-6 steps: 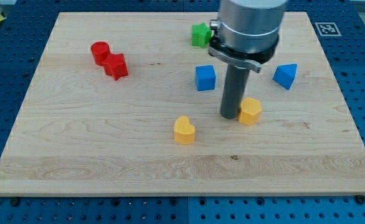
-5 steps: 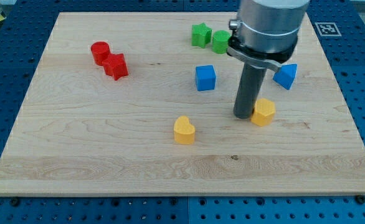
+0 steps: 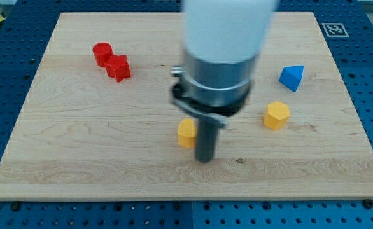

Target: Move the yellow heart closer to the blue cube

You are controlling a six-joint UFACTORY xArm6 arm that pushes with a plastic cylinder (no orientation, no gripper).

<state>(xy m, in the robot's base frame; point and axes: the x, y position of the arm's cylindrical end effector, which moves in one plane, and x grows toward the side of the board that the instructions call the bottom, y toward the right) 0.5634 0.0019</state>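
Our tip (image 3: 204, 159) rests just right of and below the yellow heart (image 3: 186, 132) near the surface (image 3: 59, 159) centre; there is no hand to open or close. The blue cube is hidden behind the arm. The heart seems light, rigid and slippery, best pushed on its lower face.

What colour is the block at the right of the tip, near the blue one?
Yellow. The yellow block shows clearly in the camera view, right of my tip.

My tip (image 3: 204, 159) rests just right of the yellow heart (image 3: 186, 133), toward the board's (image 3: 78, 165) bottom edge; yellow hexagonal block (image 3: 276, 116) and blue triangular block (image 3: 291, 77) lie near right edge; red cylinder (image 3: 101, 53) touching red block (image 3: 118, 67) near top-left corner.
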